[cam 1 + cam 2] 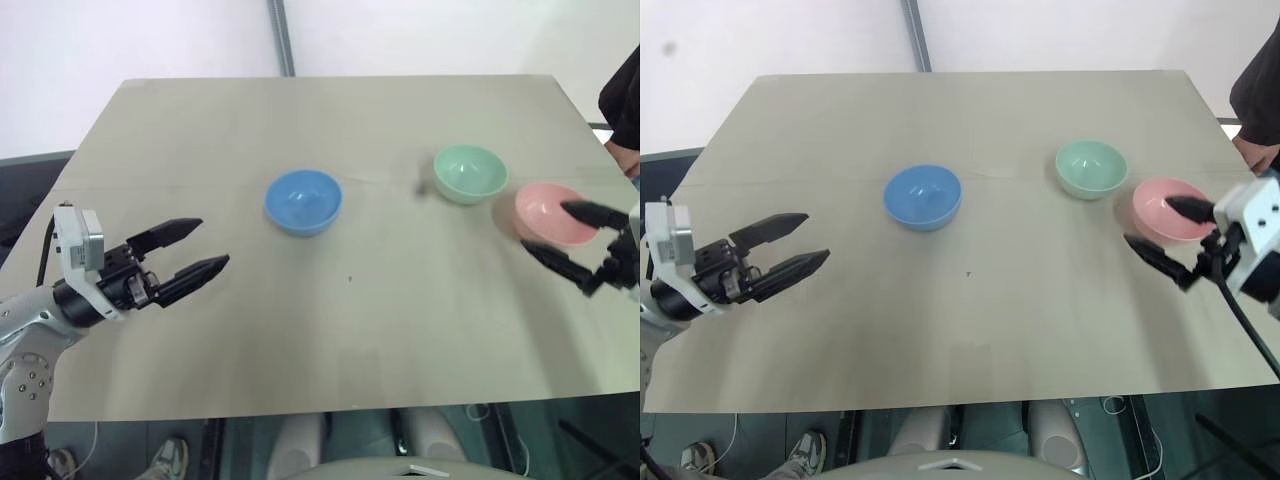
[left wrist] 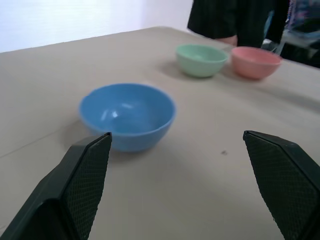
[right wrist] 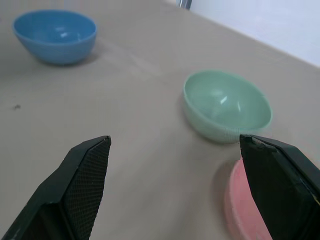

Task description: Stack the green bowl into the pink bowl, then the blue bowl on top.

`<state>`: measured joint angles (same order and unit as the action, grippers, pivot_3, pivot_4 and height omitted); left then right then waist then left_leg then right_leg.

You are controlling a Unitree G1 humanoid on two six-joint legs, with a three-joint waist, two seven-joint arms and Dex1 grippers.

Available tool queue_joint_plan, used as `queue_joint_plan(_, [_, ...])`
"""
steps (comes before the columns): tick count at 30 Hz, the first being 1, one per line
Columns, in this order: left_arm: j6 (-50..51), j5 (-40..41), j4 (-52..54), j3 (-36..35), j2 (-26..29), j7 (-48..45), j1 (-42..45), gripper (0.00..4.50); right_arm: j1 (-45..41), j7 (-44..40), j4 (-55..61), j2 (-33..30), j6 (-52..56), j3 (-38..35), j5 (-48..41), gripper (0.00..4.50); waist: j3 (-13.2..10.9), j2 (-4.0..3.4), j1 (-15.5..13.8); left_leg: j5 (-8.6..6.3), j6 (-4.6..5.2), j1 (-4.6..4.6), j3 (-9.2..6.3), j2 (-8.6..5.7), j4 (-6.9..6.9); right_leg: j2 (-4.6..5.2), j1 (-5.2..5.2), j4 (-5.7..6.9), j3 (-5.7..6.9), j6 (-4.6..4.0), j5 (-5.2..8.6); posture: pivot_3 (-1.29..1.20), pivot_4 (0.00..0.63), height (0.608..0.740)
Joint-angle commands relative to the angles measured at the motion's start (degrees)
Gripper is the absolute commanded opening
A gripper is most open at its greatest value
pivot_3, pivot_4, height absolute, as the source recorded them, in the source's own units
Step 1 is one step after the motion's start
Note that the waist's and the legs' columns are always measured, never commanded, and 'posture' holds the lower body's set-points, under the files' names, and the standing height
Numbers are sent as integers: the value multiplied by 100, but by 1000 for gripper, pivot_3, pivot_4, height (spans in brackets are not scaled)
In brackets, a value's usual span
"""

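You are at the start: nothing is stacked. Both claws, left gripper (image 1: 195,250) and right gripper (image 1: 565,238), are wide apart, empty. Next, grab the small round salmon-pink plastic bowl and drop it into the mint-green plastic bowl just left of it. The sky-blue plastic bowl (image 1: 303,201) waits.

The two eye views look down from above the near edge of the table (image 1: 300,370), facing forward across it, and share nearly the whole top. The left wrist view sits low, close over the surface, facing along its open fingers toward the blue bowl (image 2: 127,116), with the green bowl (image 2: 201,59) and pink bowl (image 2: 255,61) beyond. The right wrist view, equally low, faces the same bowls from the opposite side.
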<state>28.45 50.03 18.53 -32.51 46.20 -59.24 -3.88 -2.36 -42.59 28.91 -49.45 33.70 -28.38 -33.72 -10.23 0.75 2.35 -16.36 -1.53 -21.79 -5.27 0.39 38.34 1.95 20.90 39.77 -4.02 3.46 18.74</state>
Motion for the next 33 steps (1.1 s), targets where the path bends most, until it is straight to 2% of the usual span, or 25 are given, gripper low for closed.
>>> queue_joint_plan(1, [174, 297, 498, 268, -131, 333, 263, 4443, -465, 451, -236, -47, -418, 844, 921, 4500, 0, 0, -9, 0, 0, -5, 0, 0, -1, 0, 7, -1, 1, 0, 0, 0, 150, 740])
queue_joint_plan(5, [63, 132, 756, 742, -348, 557, 533, 4443, -1327, 638, -646, -424, -3, 2155, 1900, 4500, 0, -1, -7, 1, -1, -22, -2, -3, 1, 4, 26, 2, -6, 0, 0, 0, 150, 740])
queue_joint_plan(7, [17, 86, 875, 915, -476, 704, 637, 4443, -1700, 565, -1003, -477, 148, 2480, 2070, 4500, -1, -2, -1, 2, -2, -30, -5, -6, 2, 6, 41, 7, -15, 1, -1, 0, 150, 740])
queue_joint_plan(13, [-64, -18, 1235, 1172, -652, 927, 624, 4443, -1858, 440, -1818, -750, 869, 2715, 2358, 4500, -1, -2, -28, 13, -22, -95, -13, -5, 9, 5, 88, 0, 0, 0, -1, 0, 150, 740])
queue_joint_plan(18, [-75, -7, 1343, 1129, -655, 995, 504, 4443, -1825, 400, -1978, -701, 1400, 2807, 2413, 4500, -1, -2, 5, 11, -18, -96, -12, -4, 7, 5, 93, 2, -6, 0, -1, 0, 150, 740])
queue_joint_plan(21, [-102, -14, 1318, 1083, -623, 957, 463, 4500, -1923, 372, -2079, -626, 1501, 2793, 2371, 3690, -1, -2, 3, 3, -3, -89, -10, -5, 11, 4, 91, 11, -7, 1, -1, 0, 150, 740])
queue_joint_plan(24, [-170, -63, 1230, 1084, -608, 888, 466, 4500, -2007, 287, -2115, -627, 1476, 2808, 2377, 2433, -1, -3, 0, 3, -3, -87, -3, -6, 13, 2, 89, 14, -5, 1, -1, 0, 150, 740])
queue_joint_plan(26, [-208, -86, 1207, 1112, -620, 878, 474, 4500, -2018, 252, -2115, -629, 1395, 2840, 2424, 1286, -1, -2, -1, 3, -3, -88, -1, -6, 13, 2, 89, 11, -4, 1, -1, 0, 150, 740])
queue_joint_plan(28, [-238, -107, 1190, 1130, -629, 867, 464, 4500, -2014, 261, -2106, -633, 1278, 2870, 2498, 327, -1, -2, -2, 3, -4, -91, -1, -6, 13, 2, 89, 8, -3, 1, -1, 0, 150, 740])
queue_joint_plan(29, [-255, -117, 1180, 1133, -631, 854, 453, 4500, -2006, 272, -2095, -646, 1181, 2893, 2557, 99, -1, -3, -2, 4, -4, -92, -1, -6, 13, 2, 89, 6, -3, 1, -1, 0, 150, 740])
queue_joint_plan(33, [-345, -163, 987, 1021, -623, 744, 384, 4500, -1738, -1, -1692, -780, 286, 2905, 2674, 99, -1, -3, -3, 4, -4, -93, 3, -6, 12, 3, 90, 7, -3, 1, -1, 0, 150, 740])
